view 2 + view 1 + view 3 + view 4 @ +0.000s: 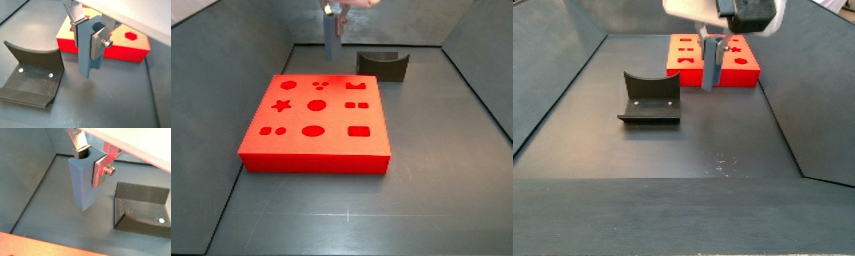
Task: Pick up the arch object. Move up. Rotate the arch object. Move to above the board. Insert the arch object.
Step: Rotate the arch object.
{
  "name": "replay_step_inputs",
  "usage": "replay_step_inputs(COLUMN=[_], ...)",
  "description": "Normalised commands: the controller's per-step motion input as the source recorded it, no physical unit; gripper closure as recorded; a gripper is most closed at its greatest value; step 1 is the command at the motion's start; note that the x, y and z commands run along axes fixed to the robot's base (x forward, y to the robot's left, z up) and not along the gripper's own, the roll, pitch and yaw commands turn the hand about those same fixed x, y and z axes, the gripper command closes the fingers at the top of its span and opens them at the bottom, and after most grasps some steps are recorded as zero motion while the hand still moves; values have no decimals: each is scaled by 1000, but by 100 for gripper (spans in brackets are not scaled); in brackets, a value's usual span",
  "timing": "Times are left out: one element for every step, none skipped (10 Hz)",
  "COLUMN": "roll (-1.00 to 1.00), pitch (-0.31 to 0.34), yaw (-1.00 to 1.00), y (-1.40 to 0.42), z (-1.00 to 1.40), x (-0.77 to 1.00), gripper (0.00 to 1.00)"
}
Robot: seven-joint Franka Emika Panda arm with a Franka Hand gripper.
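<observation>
The hand (89,31) is clamped on the arch object (88,50), which hangs upright and clear of the desk (673,150), near the top centre of a side view (331,35), beyond the far edge of the board (315,112). The main risk is the long block swinging or slipping between the silver fingers (100,170) during rotation, since they hold only its upper end; a tilted block would likely catch on the cut-out rim. The fixture (649,97) stands close by, so a wide turn could clip it. Both wrist views show the grip closely; only a side view shows all the board's cut-outs, though not clearly which one fits
</observation>
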Motion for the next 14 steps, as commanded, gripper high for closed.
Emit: replay_step_inputs(roll=[0, -2, -4, -17, -27, -44, -54, -62, -73, -82, -89, -53, -56, -58], pitch=[0, 1, -29, -19, 1, 27, 30, 30, 34, 47, 67, 101, 102, 101], yaw=[0, 3, 5, 11, 12, 12, 13, 13, 13, 13, 12, -1000, -1000, -798], y=[-46, -51, -50, -43, -40, -39, -38, -32, -23, -18, -12, 0, 8, 12], z=[1000, 1000, 1000, 1000, 1000, 1000, 952, 769, 529, 350, 179, 0, 9, 17], x=[-294, -299, -279, -232, -208, -170, -146, -107, -55, -23, 0, 0, 3, 7], gripper=[100, 100, 100, 100, 100, 100, 100, 100, 100, 100, 100, 100, 100, 100])
